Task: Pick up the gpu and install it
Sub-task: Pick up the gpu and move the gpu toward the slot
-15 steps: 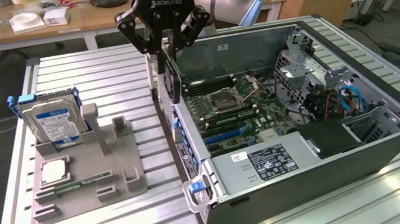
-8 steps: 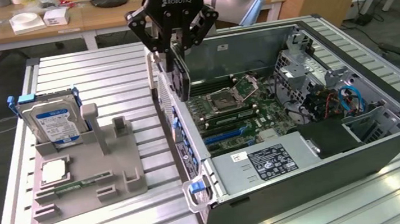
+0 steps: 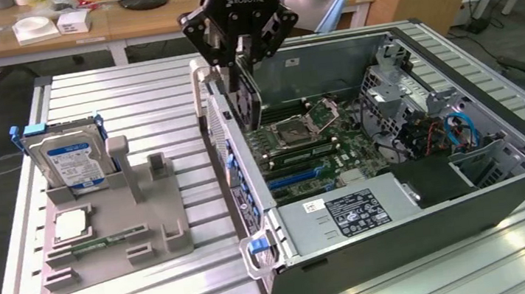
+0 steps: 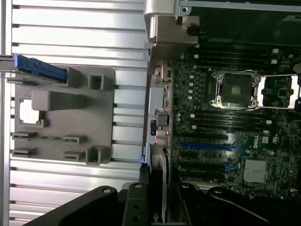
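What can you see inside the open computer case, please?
Inside the computer case lie the motherboard with its open processor socket, a power supply and blue cables. The gpu, held upright in the gripper, hides a strip of the interior behind it.

A ribbed aluminium table (image 3: pixel 137 87) carries two things: a grey moulded parts holder (image 3: pixel 153 226) near its edge at the exterior view's left, and just beside it an open computer case (image 3: pixel 430 228), reaching toward the opposite edge.
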{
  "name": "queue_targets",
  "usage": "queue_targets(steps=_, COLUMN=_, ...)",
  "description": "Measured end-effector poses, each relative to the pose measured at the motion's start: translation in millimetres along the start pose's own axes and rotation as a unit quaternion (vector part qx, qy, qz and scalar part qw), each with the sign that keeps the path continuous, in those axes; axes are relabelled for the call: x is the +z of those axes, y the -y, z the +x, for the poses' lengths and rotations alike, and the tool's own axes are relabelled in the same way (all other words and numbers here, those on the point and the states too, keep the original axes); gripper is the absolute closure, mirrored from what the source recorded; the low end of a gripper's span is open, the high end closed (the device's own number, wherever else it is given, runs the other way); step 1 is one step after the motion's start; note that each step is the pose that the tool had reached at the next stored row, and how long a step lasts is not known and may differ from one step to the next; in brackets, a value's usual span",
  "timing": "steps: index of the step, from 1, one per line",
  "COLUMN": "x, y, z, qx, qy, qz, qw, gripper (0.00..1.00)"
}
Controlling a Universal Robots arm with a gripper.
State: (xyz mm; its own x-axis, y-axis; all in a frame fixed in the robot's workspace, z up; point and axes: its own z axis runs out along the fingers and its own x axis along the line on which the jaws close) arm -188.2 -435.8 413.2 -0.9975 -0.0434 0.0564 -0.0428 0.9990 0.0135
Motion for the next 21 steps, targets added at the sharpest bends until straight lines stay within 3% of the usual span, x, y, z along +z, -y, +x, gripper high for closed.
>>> queue_targets(steps=21, x=-2.1, y=1.6, z=-36.9, qx=-0.005, qy=-0.0064, qz=0.0, qw=1.0, gripper=0.73)
